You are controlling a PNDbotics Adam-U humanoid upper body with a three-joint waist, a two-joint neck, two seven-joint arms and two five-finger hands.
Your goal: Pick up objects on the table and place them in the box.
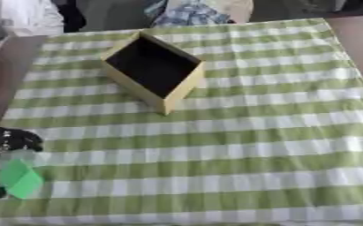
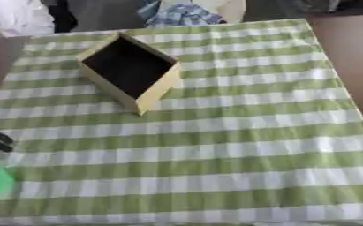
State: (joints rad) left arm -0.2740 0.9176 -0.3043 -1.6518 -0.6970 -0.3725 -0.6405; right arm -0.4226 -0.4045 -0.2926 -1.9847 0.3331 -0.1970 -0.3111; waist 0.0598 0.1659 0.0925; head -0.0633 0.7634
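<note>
My left hand (image 1: 6, 141) had its fingers open beside a green block (image 1: 19, 178), well short of the box (image 1: 186, 86) and to its left. It looked light, stiff and smooth; flat sides seemed safest.

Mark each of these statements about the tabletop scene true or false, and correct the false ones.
1. The box is open at the top. True.
2. The green object lies inside the box. False: it is at the left hand, near the cloth's left edge.
3. The cloth is green-and-white checked. True.
4. The right hand is reaching over the box. False: no right hand shows in either view.
</note>
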